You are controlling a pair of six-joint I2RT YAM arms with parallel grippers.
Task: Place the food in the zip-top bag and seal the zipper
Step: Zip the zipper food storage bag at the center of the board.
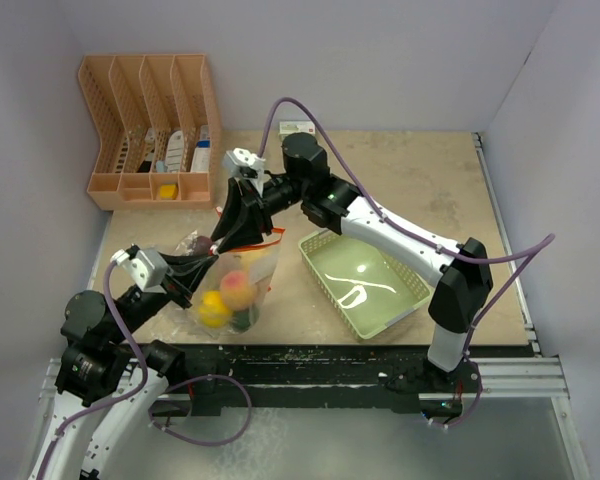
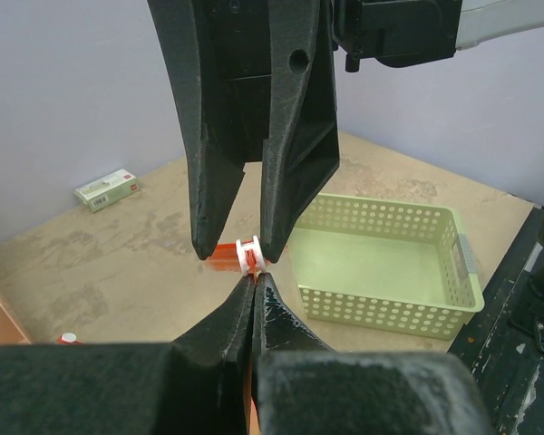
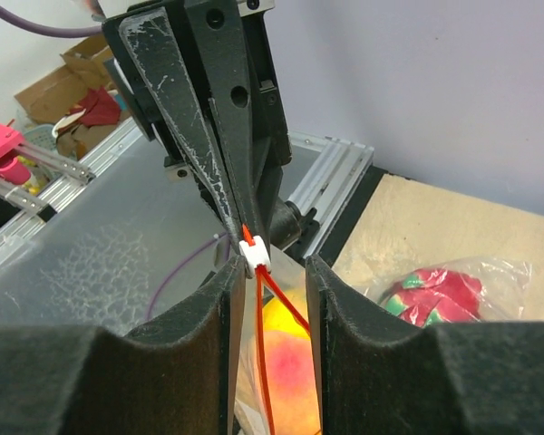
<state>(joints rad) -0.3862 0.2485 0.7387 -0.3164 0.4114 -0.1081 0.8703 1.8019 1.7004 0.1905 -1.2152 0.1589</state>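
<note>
Top view: zip-top bag (image 1: 242,290) mouth hidden under left gripper (image 1: 210,262) and right gripper (image 1: 220,243); only a short bit of zipper (image 1: 268,240) shows. Food (image 1: 238,288) seen thru crinkly plastic, dark piece at btm can't be ID'd. Organizer (image 1: 150,120) contents too small to tell. Small box (image 1: 297,127) partly behind cable. Left wrist view: bag blocked by left gripper; red-capped item (image 2: 68,338) mostly hidden. Right wrist view: clutter (image 3: 68,91) top-left blurred.

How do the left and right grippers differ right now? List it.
The left gripper is shut, pinching the zipper; the right gripper stands open, fingers either side of the white slider. The left comes from the near side, the right from the far side. Both meet at the bag's mouth.
</note>
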